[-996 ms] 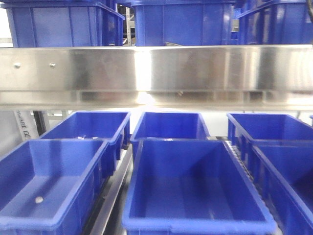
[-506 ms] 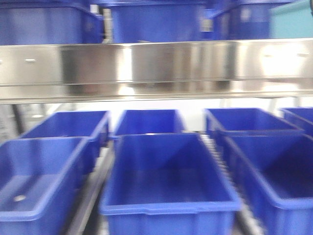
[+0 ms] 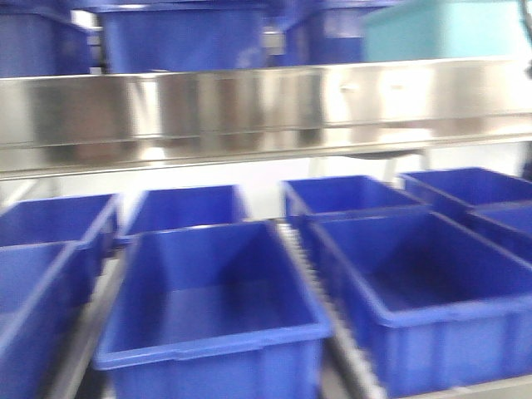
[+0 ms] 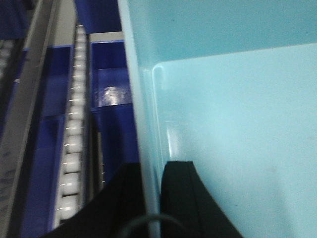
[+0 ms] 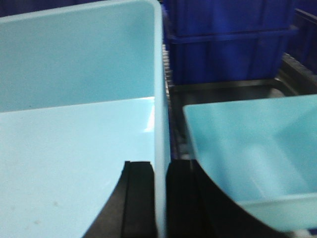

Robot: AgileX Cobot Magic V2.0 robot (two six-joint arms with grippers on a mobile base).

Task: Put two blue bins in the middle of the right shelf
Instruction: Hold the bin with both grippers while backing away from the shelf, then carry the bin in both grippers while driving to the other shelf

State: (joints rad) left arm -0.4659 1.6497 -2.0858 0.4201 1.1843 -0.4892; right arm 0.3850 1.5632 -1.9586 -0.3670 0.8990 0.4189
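Jaws of the left gripper (image 4: 150,173) and right gripper (image 5: 159,171) were clamped on opposite walls of one pale light-blue plastic bin (image 5: 74,139), its twin bin (image 5: 247,148) just beside, so shelving on the brushed-steel rack level (image 3: 249,104) seemed unfinished.

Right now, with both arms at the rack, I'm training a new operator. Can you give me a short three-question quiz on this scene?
1. True or false: the left gripper has a finger on each side of the pale bin wall.
2. In the right wrist view, what sits to the right of the wall that the right gripper clamps? A) a second pale bin B) a cardboard box C) a bottle
3. In the front view, what colour are the open bins below the steel rail?
Key: 1 true; 2 A; 3 dark blue.
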